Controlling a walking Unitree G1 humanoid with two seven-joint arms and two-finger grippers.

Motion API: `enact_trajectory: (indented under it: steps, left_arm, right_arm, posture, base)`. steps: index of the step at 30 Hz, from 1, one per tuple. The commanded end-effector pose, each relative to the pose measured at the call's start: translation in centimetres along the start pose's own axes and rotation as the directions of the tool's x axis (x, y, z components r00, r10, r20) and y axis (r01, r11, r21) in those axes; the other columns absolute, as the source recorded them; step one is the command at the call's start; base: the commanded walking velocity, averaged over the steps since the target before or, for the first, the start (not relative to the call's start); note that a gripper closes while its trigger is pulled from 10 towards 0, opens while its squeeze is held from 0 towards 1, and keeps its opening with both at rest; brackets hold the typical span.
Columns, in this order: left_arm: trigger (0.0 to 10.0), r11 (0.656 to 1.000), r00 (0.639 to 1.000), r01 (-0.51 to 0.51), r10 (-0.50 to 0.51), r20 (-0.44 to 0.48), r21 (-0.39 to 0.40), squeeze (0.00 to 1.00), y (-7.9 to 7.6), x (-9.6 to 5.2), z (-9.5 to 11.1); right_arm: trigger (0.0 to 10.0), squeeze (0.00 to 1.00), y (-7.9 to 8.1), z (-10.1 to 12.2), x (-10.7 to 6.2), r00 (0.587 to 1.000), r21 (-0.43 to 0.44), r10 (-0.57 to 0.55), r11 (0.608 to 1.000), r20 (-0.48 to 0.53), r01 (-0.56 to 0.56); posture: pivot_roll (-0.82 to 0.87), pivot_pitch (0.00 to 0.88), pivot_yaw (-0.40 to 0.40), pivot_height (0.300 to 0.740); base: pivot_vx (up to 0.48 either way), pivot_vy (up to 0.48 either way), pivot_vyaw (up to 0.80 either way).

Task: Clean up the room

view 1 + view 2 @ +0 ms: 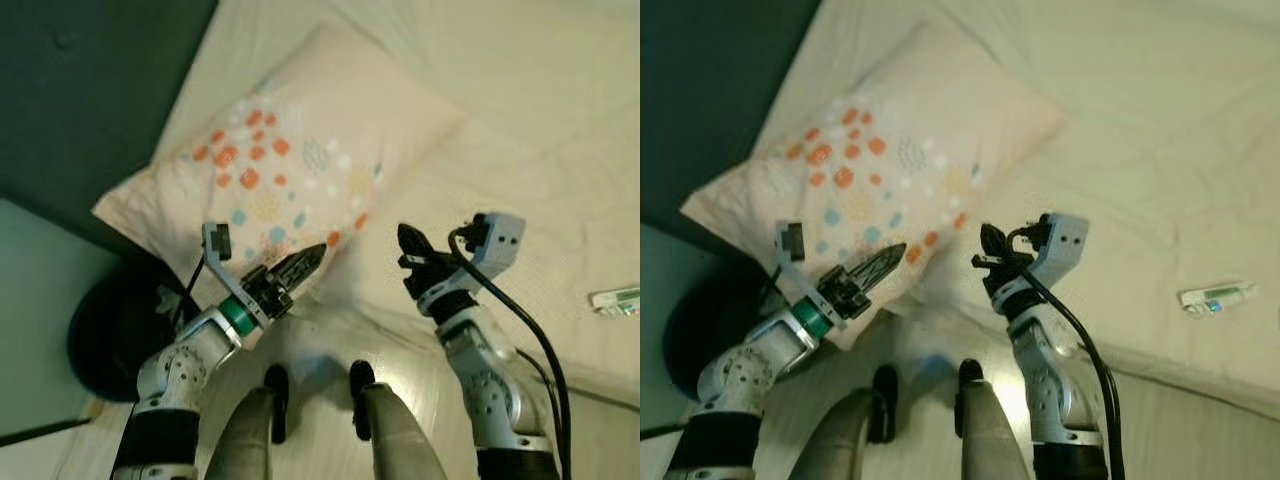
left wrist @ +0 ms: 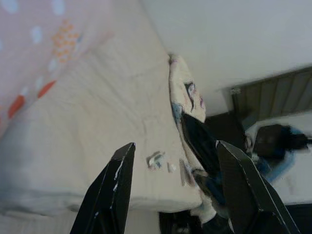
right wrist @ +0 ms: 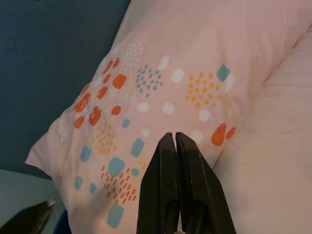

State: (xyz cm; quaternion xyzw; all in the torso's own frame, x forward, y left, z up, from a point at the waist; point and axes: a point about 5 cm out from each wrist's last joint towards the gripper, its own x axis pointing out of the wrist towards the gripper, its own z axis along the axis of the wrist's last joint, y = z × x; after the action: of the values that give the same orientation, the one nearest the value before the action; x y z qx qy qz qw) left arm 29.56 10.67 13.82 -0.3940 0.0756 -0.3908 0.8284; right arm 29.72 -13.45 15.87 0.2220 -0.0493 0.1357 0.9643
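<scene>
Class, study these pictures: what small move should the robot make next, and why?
Probably ease the left gripper forward onto the near corner of the pale pillow with orange and blue dots. Its fingers are open and nearly at that corner, while the right gripper is shut and empty over the cream bedsheet.

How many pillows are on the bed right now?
1. The patterned pillow lies at the bed's head end, next to the dark headboard, just ahead of the left gripper. More may lie outside the frame.
</scene>
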Motion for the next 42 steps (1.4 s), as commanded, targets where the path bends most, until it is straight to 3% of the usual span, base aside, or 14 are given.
enact_trajectory:
  steps: [1,2,4,5,6,7,9,13,19,23,28,34,36,42]
  left_arm:
    - [10.0,0.997,0.997,-0.052,0.056,-0.060,0.060,0.00,0.1,-0.9,-1.1]
    - [10.0,0.975,0.985,-0.137,0.152,-0.076,0.174,0.00,1.0,-1.3,-1.5]
    - [10.0,0.975,0.985,-0.137,0.152,-0.076,0.174,0.00,1.0,-1.3,-1.5]
    - [10.0,0.856,0.930,-0.307,0.362,-0.058,0.416,0.00,2.8,-2.5,-1.9]
    - [10.0,0.856,0.930,-0.307,0.362,-0.058,0.416,0.00,2.8,-2.5,-1.9]
    - [10.0,0.714,0.864,-0.442,0.502,0.043,0.543,0.00,3.6,-3.5,-1.0]
    - [10.0,0.642,0.829,-0.506,0.547,0.119,0.577,0.00,3.8,-4.0,-0.1]
    - [10.0,0.626,0.824,-0.518,0.548,0.144,0.583,0.00,3.6,-4.1,0.4]
    - [10.0,0.550,0.819,-0.536,0.522,0.237,0.640,0.00,2.1,-3.7,2.6]
    - [10.0,0.545,0.824,-0.533,0.508,0.251,0.647,0.00,1.8,-3.5,3.1]
    - [10.0,0.510,0.820,-0.553,0.474,0.321,0.659,0.00,1.4,-2.5,4.0]
    - [10.0,0.468,0.801,-0.579,0.481,0.357,0.667,0.00,1.8,-2.0,4.2]
    - [10.0,0.463,0.797,-0.583,0.487,0.358,0.667,0.00,1.9,-1.8,4.2]
    - [10.0,0.456,0.792,-0.587,0.495,0.357,0.669,0.00,2.2,-1.8,3.9]
  right_arm:
    - [10.0,0.00,-0.6,-1.1,-0.6,0.999,0.009,-0.023,1.000,-0.028,0.024]
    - [10.0,0.00,-0.6,-1.3,-0.6,0.999,0.008,-0.025,1.000,-0.029,0.025]
    - [10.0,0.00,-0.6,-1.3,-0.6,0.999,0.008,-0.025,1.000,-0.029,0.025]
    - [10.0,0.00,-0.7,-1.8,-0.9,0.999,-0.009,-0.028,1.000,-0.037,0.028]
    - [10.0,0.00,-0.7,-1.8,-0.9,0.999,-0.009,-0.028,1.000,-0.037,0.028]
    - [10.0,0.00,-0.7,-2.4,-1.3,0.998,-0.032,-0.036,0.999,-0.047,0.035]
    - [10.0,0.00,-0.9,-2.9,-1.8,0.997,-0.060,-0.056,0.997,-0.057,0.052]
    - [10.0,0.00,-1.0,-3.2,-2.1,0.996,-0.067,-0.061,0.996,-0.064,0.057]
    - [10.0,0.00,-1.3,-4.0,-2.6,0.995,-0.056,-0.069,0.996,-0.070,0.065]
    - [10.0,0.00,-1.1,-3.9,-2.4,0.996,-0.065,-0.066,0.996,-0.055,0.062]
    - [10.0,0.00,-0.6,-2.6,-1.2,0.998,-0.151,-0.058,0.987,0.033,0.062]
    - [10.0,0.00,-1.1,-1.9,-0.5,0.993,-0.213,-0.089,0.972,0.075,0.104]
    - [10.0,0.00,-1.4,-1.7,-0.3,0.991,-0.255,-0.107,0.959,0.086,0.125]
    - [10.0,0.00,-1.8,-1.5,-0.1,0.989,-0.266,-0.111,0.955,0.100,0.134]
  posture:
    - [-0.10,0.294,0.111,0.740]
    - [-0.09,0.284,0.110,0.740]
    - [-0.09,0.284,0.110,0.740]
    - [-0.09,0.269,0.108,0.740]
    - [-0.09,0.269,0.108,0.740]
    - [-0.09,0.257,0.109,0.740]
    - [-0.09,0.247,0.109,0.740]
    - [-0.09,0.238,0.111,0.740]
    - [-0.09,0.192,0.119,0.740]
    - [-0.09,0.176,0.121,0.740]
    - [-0.09,0.138,0.120,0.740]
    - [-0.09,0.111,0.116,0.740]
    - [-0.09,0.108,0.115,0.730]
    - [-0.09,0.097,0.111,0.705]
  base:
    - [0.000,0.000,0.00]
    - [0.000,0.000,0.00]
    - [0.000,0.000,0.00]
    - [0.000,0.000,0.00]
    - [0.000,0.000,0.00]
    - [0.000,0.000,0.00]
    - [0.000,0.000,0.00]
    - [0.000,0.000,0.00]
    - [0.000,0.000,0.00]
    - [0.000,0.000,0.00]
    - [0.000,0.000,0.00]
    - [0.000,0.000,0.00]
    - [0.000,0.000,0.00]
    - [0.000,0.000,0.00]
